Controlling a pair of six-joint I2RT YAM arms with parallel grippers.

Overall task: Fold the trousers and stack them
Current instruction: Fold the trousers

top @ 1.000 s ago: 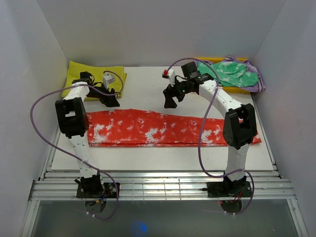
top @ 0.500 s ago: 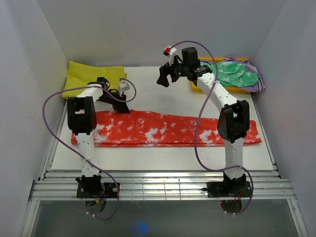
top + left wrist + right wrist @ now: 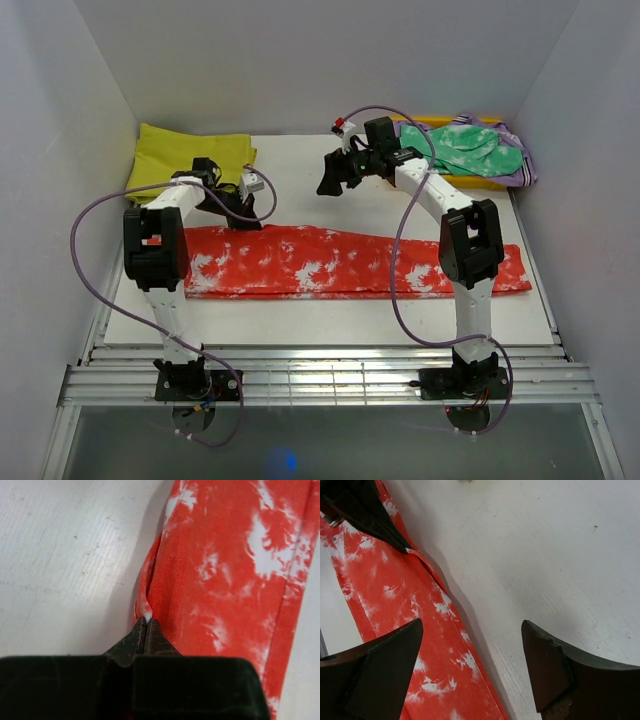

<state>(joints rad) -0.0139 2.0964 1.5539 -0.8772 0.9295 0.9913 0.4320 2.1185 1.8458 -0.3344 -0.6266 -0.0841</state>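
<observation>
top view: the trousers (image 3: 330,262) lie stretched across the white table (image 3: 300,170), left gripper (image 3: 245,222) at their far edge, right gripper (image 3: 328,180) over bare table beyond. left wrist – jaws pinched shut on the fabric's edge fold. right wrist – jaws wide apart, holding nothing.

The right gripper (image 3: 470,630) hangs with its two dark fingers wide apart over the long edge of the trousers (image 3: 395,595) and the white table (image 3: 545,545) beside them — farther along that edge a dark pointed tip, probably the left gripper (image 3: 404,545), pinches a raised fold.
</observation>
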